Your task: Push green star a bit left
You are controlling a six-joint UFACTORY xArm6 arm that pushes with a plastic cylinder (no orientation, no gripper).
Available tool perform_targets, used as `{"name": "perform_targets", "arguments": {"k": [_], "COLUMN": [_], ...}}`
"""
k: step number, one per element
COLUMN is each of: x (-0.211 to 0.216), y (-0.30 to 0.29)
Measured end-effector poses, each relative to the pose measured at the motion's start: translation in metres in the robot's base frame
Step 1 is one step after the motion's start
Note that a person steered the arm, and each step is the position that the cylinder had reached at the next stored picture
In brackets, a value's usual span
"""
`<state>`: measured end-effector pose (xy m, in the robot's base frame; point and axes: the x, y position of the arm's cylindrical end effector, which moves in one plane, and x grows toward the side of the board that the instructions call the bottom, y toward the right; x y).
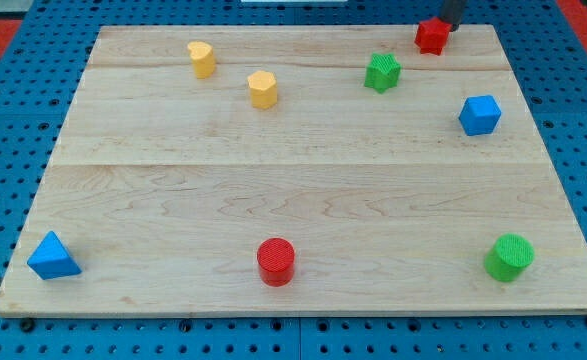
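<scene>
So, as far as I can judge, the push hasn't really started. The green star [382, 72] sits near the board's top edge, right of centre, and nothing is touching it. My tip [446, 27] is up at the top edge near the top-right corner, right against the red block [431, 36] (some kind of star or chunky shape, hard to tell), so it's well off to the right of the green star with that red block roughly between them. There's no gripper on this rig, just a plain rod, so nothing to open or close, and it isn't pressing on the target. What's left, I reckon: get the tip round to the star's right side, clear of the red block, then nudge it a little toward the left edge.

Count of what's on the wooden board [273, 200]:
- Green: two, the star plus a green cylinder [509, 257] near the bottom-right corner.
- Red: two, the one by my tip and a red cylinder [275, 261] at the bottom edge, about the middle.
- Yellow: two, a yellow block [202, 58] and another yellow block [262, 88] toward the top-left.
- Blue: two, a blue cube [480, 114] by the right edge and a blue triangle [52, 256] in the bottom-left corner.

Eight total.
</scene>
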<state>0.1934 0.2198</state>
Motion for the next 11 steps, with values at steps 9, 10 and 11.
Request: {"name": "perform_targets", "arguments": {"k": [9,10,11], "x": [0.109,0.100,0.094], "y": [-0.061,-0.064,-0.072]}}
